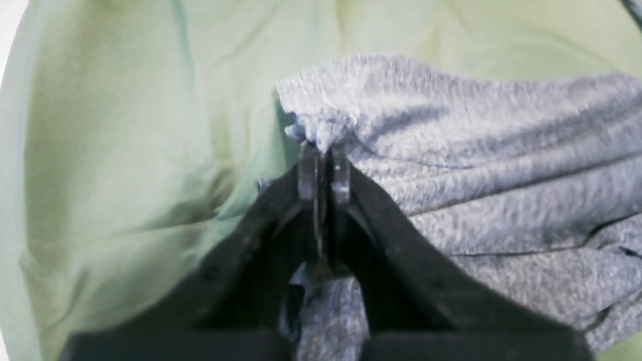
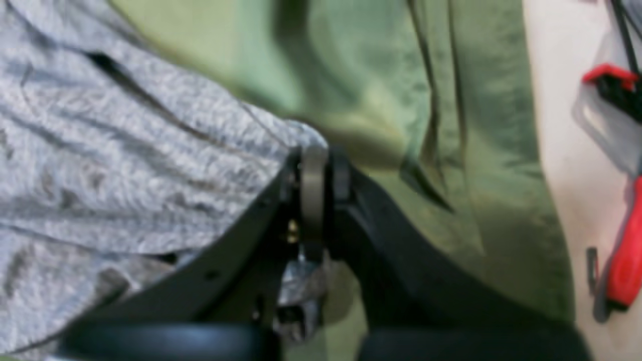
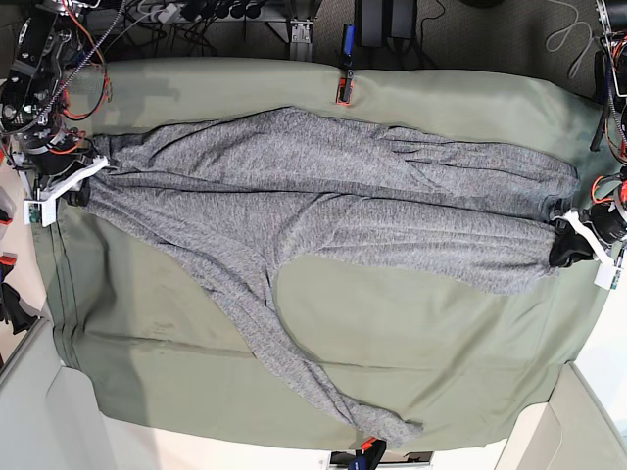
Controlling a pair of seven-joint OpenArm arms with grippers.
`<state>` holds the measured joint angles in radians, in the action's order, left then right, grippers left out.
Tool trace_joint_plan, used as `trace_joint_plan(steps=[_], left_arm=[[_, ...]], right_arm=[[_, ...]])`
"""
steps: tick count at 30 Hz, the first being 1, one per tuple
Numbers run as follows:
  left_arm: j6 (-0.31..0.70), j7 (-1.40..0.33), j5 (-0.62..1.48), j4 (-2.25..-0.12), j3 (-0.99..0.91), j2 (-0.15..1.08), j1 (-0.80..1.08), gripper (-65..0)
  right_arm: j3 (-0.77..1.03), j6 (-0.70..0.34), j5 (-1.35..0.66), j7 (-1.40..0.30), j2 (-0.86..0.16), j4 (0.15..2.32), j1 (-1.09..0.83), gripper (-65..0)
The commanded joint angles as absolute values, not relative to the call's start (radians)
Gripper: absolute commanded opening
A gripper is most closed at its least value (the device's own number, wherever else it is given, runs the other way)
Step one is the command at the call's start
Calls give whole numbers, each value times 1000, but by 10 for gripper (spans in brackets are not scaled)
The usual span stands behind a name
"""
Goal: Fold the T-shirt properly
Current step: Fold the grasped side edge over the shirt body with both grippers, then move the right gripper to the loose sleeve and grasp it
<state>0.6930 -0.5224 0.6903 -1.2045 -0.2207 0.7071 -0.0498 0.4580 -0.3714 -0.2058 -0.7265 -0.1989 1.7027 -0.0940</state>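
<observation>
T-shirt [image 3: 323, 186] hangs stretched across our worktop [image 3: 411, 323], left jaws and right jaws each clamped on an opposite end, probably to flatten it.

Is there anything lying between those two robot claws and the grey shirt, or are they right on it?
Nothing visible stands between them. The left end effector is shut on one end of the T-shirt, and the right end effector is shut on the other end, with the fabric stretched between them over the green table cloth.
</observation>
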Motion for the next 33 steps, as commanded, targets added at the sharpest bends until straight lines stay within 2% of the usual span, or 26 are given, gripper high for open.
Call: trace_joint_plan(steps=[1, 8, 9, 10, 12, 13, 14, 15, 20, 25, 28, 33], left_arm=[[698, -498, 691, -1221, -234, 737, -61, -650], [698, -483, 691, -1221, -234, 722, -52, -650], [698, -483, 691, -1221, -234, 716, -52, -650], [698, -483, 691, -1221, -234, 710, -52, -628], [698, -485, 691, -1220, -234, 697, -51, -540], [698, -488, 692, -1221, -234, 695, -49, -494], [698, -491, 697, -1220, -234, 695, -47, -457], [698, -496, 699, -1221, -234, 696, -46, -435], [698, -522, 736, -1221, -234, 696, -47, -432], [698, -522, 774, -1221, -234, 696, -47, -432], [698, -522, 774, -1221, -234, 696, -47, -432], [698, -525, 774, -1221, -234, 696, -47, -432]], right_arm=[[472, -371, -208, -713, -214, 1722, -84, -650], [476, -371, -285, -696, -215, 1718, -106, -650], [476, -371, -302, -696, -215, 1718, -106, -602], [476, -371, -316, -696, -215, 1718, -105, -503], [476, -370, -331, -682, -213, 1718, -105, -344], [476, -370, -334, -673, -213, 1718, -105, -302], [476, -370, -339, -665, -213, 1718, -105, -291], [476, -370, -343, -651, -213, 1718, -105, -292], [476, -374, -441, -633, -204, 1719, -51, -292], [424, -466, -490, -632, -122, 1718, 75, -292], [314, -453, -399, -628, -80, 1702, 147, -292], [110, -326, -162, -551, -46, 1544, 282, -292]])
